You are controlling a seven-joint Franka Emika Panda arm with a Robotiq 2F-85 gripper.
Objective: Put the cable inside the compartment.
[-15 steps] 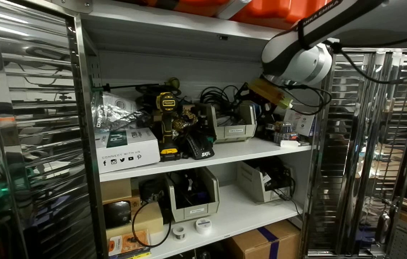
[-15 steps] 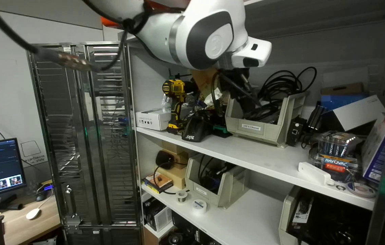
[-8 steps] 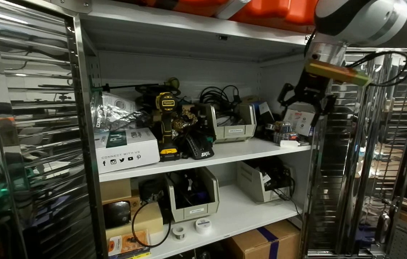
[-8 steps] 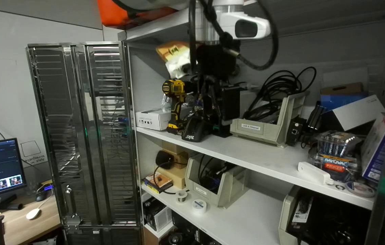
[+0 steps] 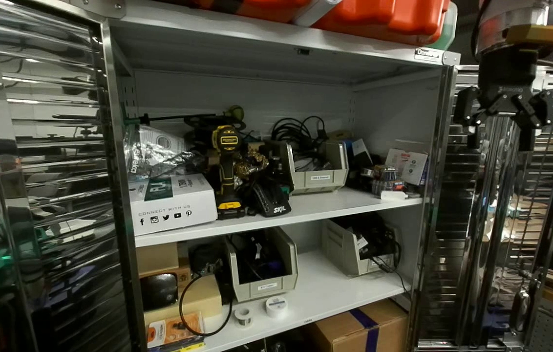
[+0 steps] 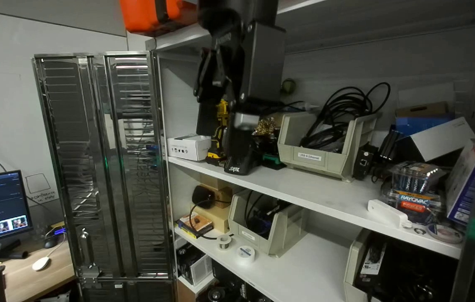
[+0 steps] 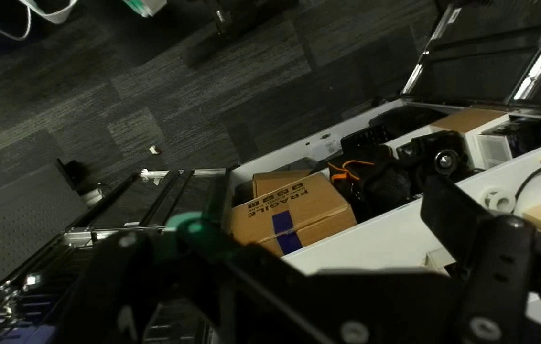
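Observation:
The compartment is the upper bay of the white rack, with a bare stretch of its shelf (image 5: 350, 200) in both exterior views (image 6: 325, 192). It holds the yellow-black drill (image 5: 227, 142) and a grey bin (image 5: 318, 180) with a coil of black cord (image 6: 353, 100). A black cord loop (image 5: 182, 313) lies on the lower shelf. I cannot tell which cord is the cable. My gripper (image 5: 499, 139) is open and points down, outside the rack in front of a steel door. In the wrist view the fingers (image 7: 318, 229) are apart with nothing seen between them.
Steel-barred doors (image 5: 481, 244) stand open on both sides. Two grey bins (image 5: 262, 288) and tape rolls (image 5: 276, 307) sit on the lower shelf. A cardboard box (image 7: 294, 210) is below it. An orange case (image 5: 384, 22) lies on top. A white box (image 5: 174, 203) is at the bay's edge.
My gripper has moved from beside the bin in the upper bay out of the rack, and now hangs pointing down. The things on the shelves look unchanged.

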